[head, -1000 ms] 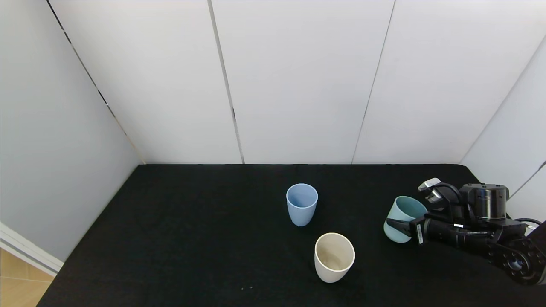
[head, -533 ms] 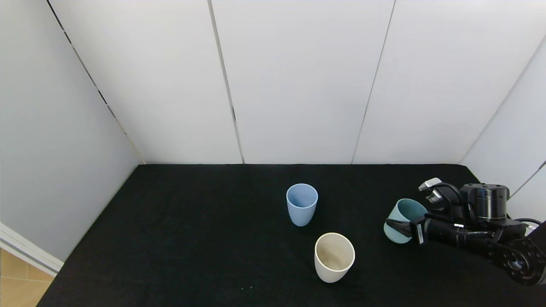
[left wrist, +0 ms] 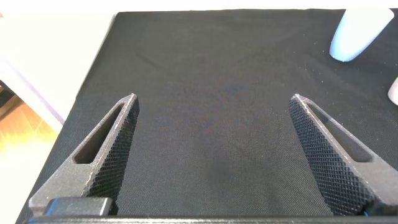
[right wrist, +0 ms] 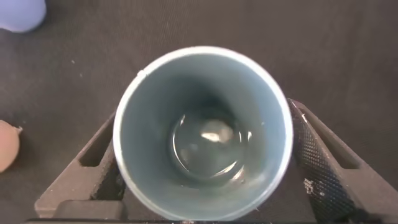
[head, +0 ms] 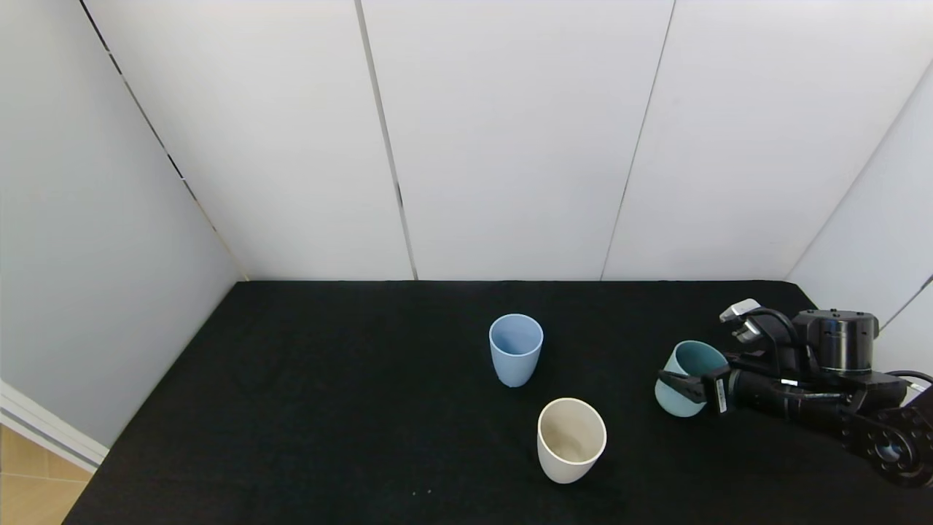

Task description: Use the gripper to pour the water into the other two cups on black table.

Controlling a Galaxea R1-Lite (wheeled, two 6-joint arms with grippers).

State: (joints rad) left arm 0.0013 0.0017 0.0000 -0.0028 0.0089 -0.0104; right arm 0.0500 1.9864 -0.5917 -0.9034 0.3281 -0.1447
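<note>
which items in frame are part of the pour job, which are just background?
In the job:
- teal cup, holding water, upright, between the right gripper's open fingers
- light blue cup, upright
- cream cup, upright
- black table

Not in the job:
- left gripper, open over bare table, holding nothing
- white wall panels
- wooden floor

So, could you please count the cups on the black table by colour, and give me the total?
Light blue cup: 1
Cream-white cup: 1
Teal-green cup, upright, with water in it, standing between the open right gripper fingers: 1
Total: 3 cups
</note>
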